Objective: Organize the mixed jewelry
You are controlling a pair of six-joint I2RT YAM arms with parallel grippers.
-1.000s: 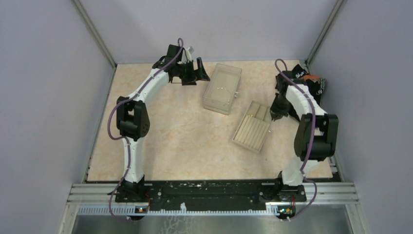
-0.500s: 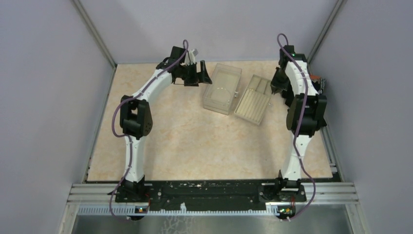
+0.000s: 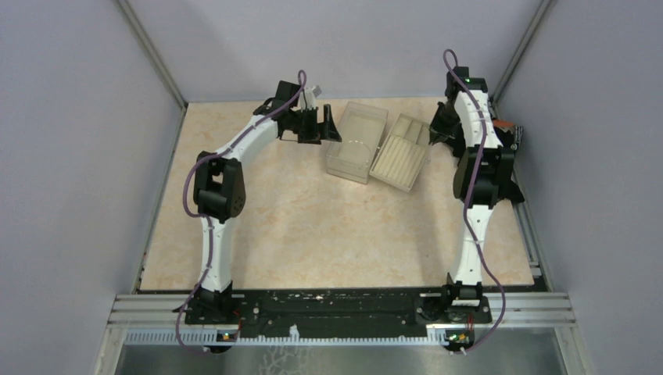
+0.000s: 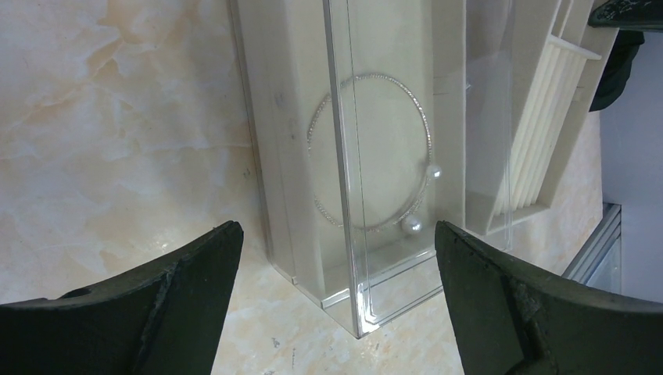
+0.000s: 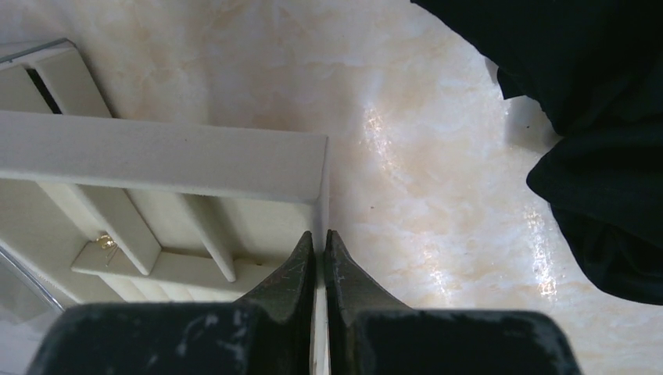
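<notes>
The mixed jewelry shows as a thin silvery loop [image 4: 427, 129] tipped with two pearls, lying inside a clear plastic box [image 3: 349, 167]. A tiny gold piece [image 5: 104, 241] lies in a compartment of the beige tray [image 3: 401, 158]. My left gripper [image 3: 327, 125] hovers open just left of the clear box [image 4: 274, 141], with nothing between its fingers. On the tray's far right side, my right gripper [image 5: 319, 234] is shut on the thin wall [image 5: 234, 160] of the beige tray. The tray lies right beside the clear box.
A black cloth heap [image 5: 602, 117] lies at the far right of the table, behind the right arm [image 3: 478, 148]. The grey enclosure walls stand close behind both grippers. Bare marbled tabletop [image 3: 313, 226] stretches toward the arm bases.
My right gripper has dragged the beige tray away from mid-table, back and left, until it lies beside the clear box. The left gripper sank slightly lower, still open.
</notes>
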